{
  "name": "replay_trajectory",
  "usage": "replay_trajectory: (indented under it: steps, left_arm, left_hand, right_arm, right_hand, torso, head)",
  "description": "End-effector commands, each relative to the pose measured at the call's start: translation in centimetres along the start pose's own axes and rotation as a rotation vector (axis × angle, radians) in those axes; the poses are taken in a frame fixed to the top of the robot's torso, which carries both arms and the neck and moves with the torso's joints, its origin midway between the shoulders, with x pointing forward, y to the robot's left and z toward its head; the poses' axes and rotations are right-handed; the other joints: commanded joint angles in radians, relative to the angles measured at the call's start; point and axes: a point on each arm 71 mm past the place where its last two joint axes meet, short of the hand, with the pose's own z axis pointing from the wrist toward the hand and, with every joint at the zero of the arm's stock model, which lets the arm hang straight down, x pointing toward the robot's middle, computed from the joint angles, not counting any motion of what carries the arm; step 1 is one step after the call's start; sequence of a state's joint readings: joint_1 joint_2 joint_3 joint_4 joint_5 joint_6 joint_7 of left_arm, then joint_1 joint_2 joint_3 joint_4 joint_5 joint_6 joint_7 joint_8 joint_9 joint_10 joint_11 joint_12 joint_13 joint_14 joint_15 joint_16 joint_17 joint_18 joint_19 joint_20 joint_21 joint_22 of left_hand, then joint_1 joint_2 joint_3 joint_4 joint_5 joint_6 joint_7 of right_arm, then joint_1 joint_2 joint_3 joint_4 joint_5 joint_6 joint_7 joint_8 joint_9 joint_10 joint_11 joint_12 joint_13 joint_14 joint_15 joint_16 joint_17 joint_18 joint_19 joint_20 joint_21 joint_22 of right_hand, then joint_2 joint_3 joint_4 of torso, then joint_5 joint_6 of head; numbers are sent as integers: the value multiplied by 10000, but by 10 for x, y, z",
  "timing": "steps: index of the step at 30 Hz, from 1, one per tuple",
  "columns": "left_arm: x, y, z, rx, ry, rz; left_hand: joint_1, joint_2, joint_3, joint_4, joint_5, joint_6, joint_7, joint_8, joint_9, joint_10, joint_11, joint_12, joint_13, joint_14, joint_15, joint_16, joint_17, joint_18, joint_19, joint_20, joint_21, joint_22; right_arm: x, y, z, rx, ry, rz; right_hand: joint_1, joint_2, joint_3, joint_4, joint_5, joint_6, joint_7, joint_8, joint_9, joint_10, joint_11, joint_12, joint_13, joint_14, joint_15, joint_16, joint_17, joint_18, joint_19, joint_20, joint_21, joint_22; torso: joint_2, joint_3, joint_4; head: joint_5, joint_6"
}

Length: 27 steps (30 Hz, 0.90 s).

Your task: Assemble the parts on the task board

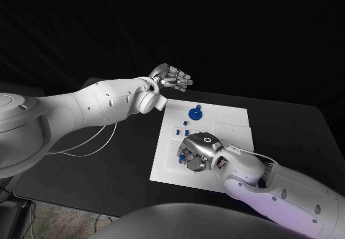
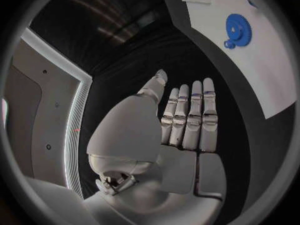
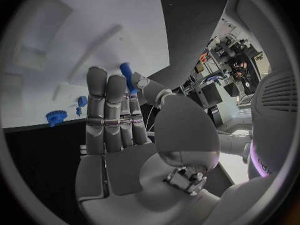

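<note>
Silver right hand [image 1: 195, 152] hangs palm-down over the near part of the white rectangular task board [image 1: 234, 118], pinching a small blue peg-like part [image 3: 127, 74] at its fingertips. Seating it well likely means lowering straight, without tilt. A blue gear [image 1: 194, 115] sits farther up the board. Over the black counter [image 1: 107, 164], the left hand [image 1: 172, 77] hovers spread and empty.

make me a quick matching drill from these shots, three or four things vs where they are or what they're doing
Things:
1. left hand
2. right hand
3. blue gear
4. task board

States:
a. lies on the board's far part
b. white, in the middle of the black table
c. off the board beyond its far edge, fingers straight, holding nothing
d. over the board's near part, a small blue part at its fingers

Pairs: 1-c, 2-d, 3-a, 4-b
</note>
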<state>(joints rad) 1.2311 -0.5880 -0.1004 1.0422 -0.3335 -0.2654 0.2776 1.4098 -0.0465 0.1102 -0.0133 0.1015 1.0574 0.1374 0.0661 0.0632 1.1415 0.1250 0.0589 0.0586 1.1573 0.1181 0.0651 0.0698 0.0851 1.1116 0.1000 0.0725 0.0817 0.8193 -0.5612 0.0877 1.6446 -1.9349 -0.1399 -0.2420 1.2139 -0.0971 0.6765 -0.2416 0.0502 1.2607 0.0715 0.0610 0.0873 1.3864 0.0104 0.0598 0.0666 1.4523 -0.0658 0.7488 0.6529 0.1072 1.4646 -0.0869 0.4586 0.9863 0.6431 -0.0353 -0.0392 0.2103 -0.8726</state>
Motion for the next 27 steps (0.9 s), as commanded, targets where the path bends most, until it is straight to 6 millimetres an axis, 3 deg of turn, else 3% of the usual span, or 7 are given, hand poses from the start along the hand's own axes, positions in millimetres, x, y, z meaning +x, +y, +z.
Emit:
replay_trajectory:
  steps: [1, 27]
  left_arm:
    - [2, -1, 0, 48, 139, -105]
    - [0, 0, 0, 28, 98, -94]
  left_hand:
    - [8, 80, -34, 7, -28, 0, -21, -27, 8, -56, -2, 1, 11, -58, 19, -42, -6, 12, -31, 60, 45, -16]
    - [10, 83, -36, 10, -30, 1, -22, -26, 9, -51, -2, 1, 10, -51, 17, -41, -5, 15, -22, 57, 49, -14]
  right_arm:
    - [8, -2, -1, 86, 383, -171]
    - [9, -4, -3, 166, 476, -298]
  right_hand:
    - [-11, 85, 78, -9, 63, 95, 16, 36, 322, 68, 8, 37, 7, 0, -48, -67, -12, 166, 376, -65, -11, 13]
    - [-68, 37, 159, -40, 201, 124, 6, 35, 327, 110, -1, 40, 10, 0, -62, -73, -18, 166, 377, -80, 12, 68]
  torso:
    - [1, -1, -3]
    - [-6, 2, -5]
  head:
    - [-1, 0]
    - [41, 0]
